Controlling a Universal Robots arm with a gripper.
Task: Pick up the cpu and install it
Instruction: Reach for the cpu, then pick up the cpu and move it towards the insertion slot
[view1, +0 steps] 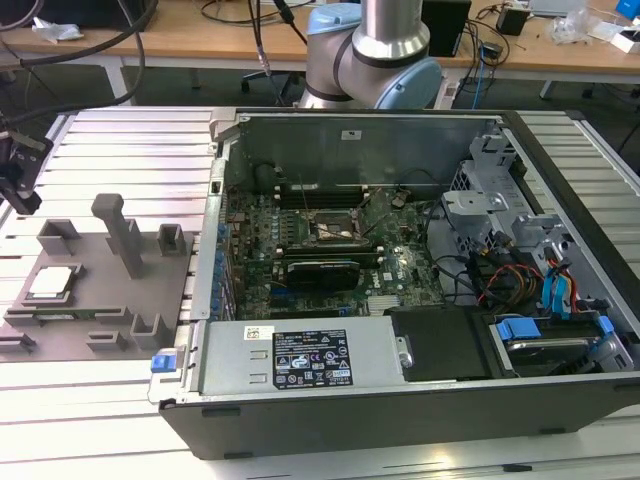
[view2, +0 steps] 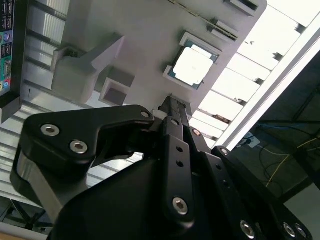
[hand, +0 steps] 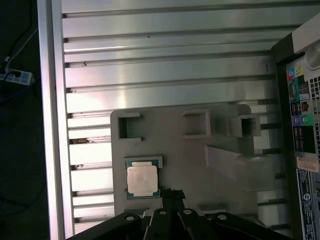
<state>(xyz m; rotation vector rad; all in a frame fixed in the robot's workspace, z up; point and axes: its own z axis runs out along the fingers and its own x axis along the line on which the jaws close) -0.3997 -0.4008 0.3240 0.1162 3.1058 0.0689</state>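
One part matters for me here: the cpu (view1: 52, 283), a small flat square chip w/ a pale silver metal top, and it is not picked up yet. It lies in a shallow nest w/ a low rim on the grey moulded fixture plate (view1: 110, 300), at the exterior view's left, well apart from the open black computer case (view1: 400, 410).

I judge the nest is there to keep the chip at a known pos. and orientation. The metal side is up, so the contacts are underneath & protected, and an approach can come straight from above. The fixture plate sits on the ribbed aluminium worktop (view1: 100, 420), just beside the case.

The case lies on its side w/ the cover off, so the dark square metal socket frame (view1: 338, 228) on the green board faces upward. Probably this has the same reason, i.e. access from above.

In the first wrist view the black metal gripper (hand: 172, 194) has its fingertips pressed together w/ nothing between them, so I read it as closed and empty. It hangs over the fixture plate w/ the tip just beside one corner of the cpu, not over its centre. The tip does not touch the plate. It does not touch the chip.
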